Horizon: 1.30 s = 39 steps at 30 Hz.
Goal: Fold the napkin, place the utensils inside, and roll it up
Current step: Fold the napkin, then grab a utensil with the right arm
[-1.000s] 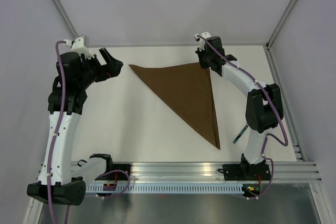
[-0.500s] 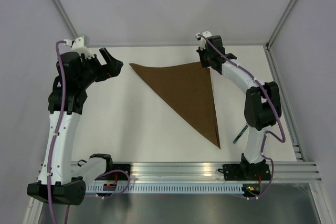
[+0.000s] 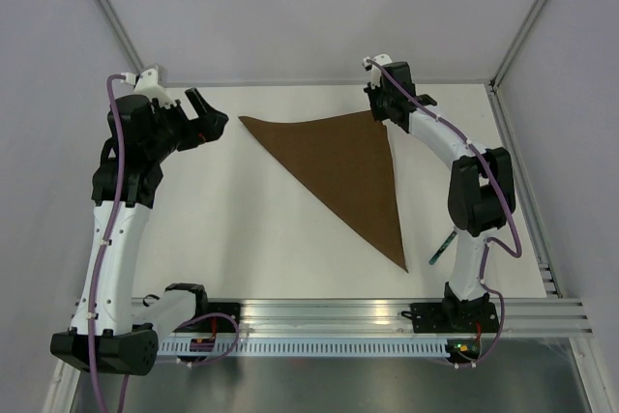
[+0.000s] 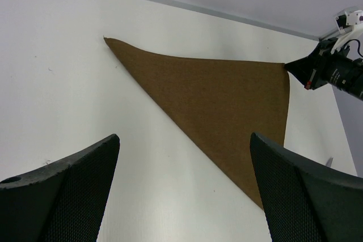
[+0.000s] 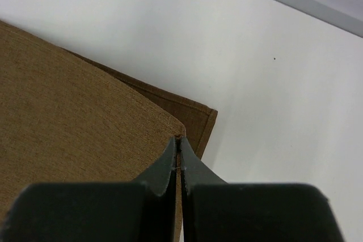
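Overhead, the white table (image 3: 242, 229) is carrying everything. The napkin (image 3: 348, 166) is lying toward the far side, folded into a triangle: one point toward the left arm, one held up at the far right, and the long point reaching back toward the near edge. The fold is looking nearly done.

The left gripper (image 3: 210, 111) is hovering just off the cloth's left point, jaws standing wide apart and holding nothing. The right gripper (image 3: 379, 115) is sitting at the far right corner, fingers pressed together with their tips right at the corner of the upper layer. The cloth is being nipped between them.

The knife (image 3: 441, 247) is lying by the right arm, near the napkin's near point but not touching it, partly hidden by the arm.

Smallest detail: the lower layer's corner (image 5: 201, 120) is peeking out beyond the upper one, so the two layers are not matching there.

Judging the step: the right arm should be easing the top corner outward over that exposed strip, low and slow, then lifting straight up so the fold is not dragging. Pulling too hard is risking a skewed crease.
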Each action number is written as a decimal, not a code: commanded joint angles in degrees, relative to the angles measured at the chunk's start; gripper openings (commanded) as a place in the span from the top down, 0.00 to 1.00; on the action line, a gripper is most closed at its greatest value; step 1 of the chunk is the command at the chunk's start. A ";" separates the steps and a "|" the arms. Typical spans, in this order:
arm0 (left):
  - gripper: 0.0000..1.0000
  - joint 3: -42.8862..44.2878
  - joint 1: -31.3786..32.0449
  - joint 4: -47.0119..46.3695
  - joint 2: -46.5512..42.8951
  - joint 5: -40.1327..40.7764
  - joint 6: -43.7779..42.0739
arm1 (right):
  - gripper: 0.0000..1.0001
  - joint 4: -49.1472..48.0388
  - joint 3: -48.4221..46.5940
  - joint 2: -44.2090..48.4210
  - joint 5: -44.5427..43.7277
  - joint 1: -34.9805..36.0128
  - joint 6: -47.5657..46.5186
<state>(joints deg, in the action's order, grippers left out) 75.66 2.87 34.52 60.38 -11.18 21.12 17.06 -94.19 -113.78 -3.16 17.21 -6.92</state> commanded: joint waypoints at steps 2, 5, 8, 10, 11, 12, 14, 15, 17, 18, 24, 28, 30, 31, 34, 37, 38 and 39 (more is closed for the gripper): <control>0.00 -0.25 0.03 -2.00 0.09 -2.00 0.85 | 1.00 0.52 -3.45 -1.27 -1.76 -0.43 -0.64; 0.00 -0.42 0.03 -2.00 0.18 -2.00 0.67 | 1.00 0.78 -3.98 -1.54 -1.50 -0.60 -0.38; 0.00 -0.51 0.03 -2.00 0.18 -2.09 0.59 | 1.00 0.96 -3.89 -1.97 -1.50 -0.60 -0.47; 0.00 -0.69 0.03 -2.00 0.35 -2.09 0.58 | 1.00 0.87 -3.37 -2.15 -1.50 -0.69 -0.38; 0.00 -0.95 0.03 -2.18 0.27 -2.27 0.58 | 0.99 0.96 -3.28 -2.24 -1.50 -0.69 -0.29; 0.00 -1.04 0.03 -2.18 0.35 -2.27 0.58 | 0.85 1.13 -3.28 -2.41 -1.50 -0.69 -0.20; 0.00 -1.56 0.03 -2.35 0.18 -2.44 0.58 | 0.62 2.10 -3.54 -2.59 -1.59 -0.78 -0.03; 0.00 -1.74 0.03 -2.44 0.18 -2.62 0.58 | 0.51 2.54 -3.98 -2.68 -1.76 -0.78 -0.03; 0.00 -2.35 0.03 -2.88 0.00 -3.14 0.76 | 0.31 3.94 -5.29 -2.77 -3.34 -1.04 0.06; 0.00 -2.53 0.03 -2.88 0.09 -3.41 0.76 | 0.26 4.64 -6.00 -2.77 -3.61 -1.39 0.06; 0.00 -6.30 0.03 -5.08 -2.19 -6.39 1.81 | 0.21 14.83 -7.69 0.21 -1.42 -5.43 1.91; 0.00 -11.49 0.03 -8.06 -5.88 -8.86 3.74 | 0.22 21.24 4.31 7.94 -0.45 -7.63 -0.90; 0.00 -14.74 0.03 -9.81 -8.07 -9.82 4.98 | 0.24 23.71 11.27 12.69 2.43 -10.77 -3.43; 0.00 -16.49 0.03 -10.26 -8.69 -10.52 5.59 | 0.26 27.20 12.96 13.92 2.98 -12.19 -4.67; 0.00 -18.43 0.03 -12.02 -10.89 -11.32 6.47 | 0.30 33.45 19.02 17.97 5.88 -18.25 -11.50; 0.00 -20.72 0.03 -13.69 -12.56 -12.55 7.70 | 0.31 38.29 24.22 21.05 6.50 -23.00 -18.54; 0.00 -20.99 0.03 -13.95 -12.74 -12.64 7.96 | 0.31 39.70 25.10 21.92 6.67 -23.54 -19.70; 0.00 -21.16 0.03 -14.22 -13.09 -12.64 7.97 | 0.31 40.85 25.98 22.37 6.85 -24.32 -20.76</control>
<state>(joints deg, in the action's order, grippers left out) 55.22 2.87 24.88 48.73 -20.97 25.32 47.68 -70.43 -94.52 4.16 -6.11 -20.14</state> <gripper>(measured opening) 0.993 0.695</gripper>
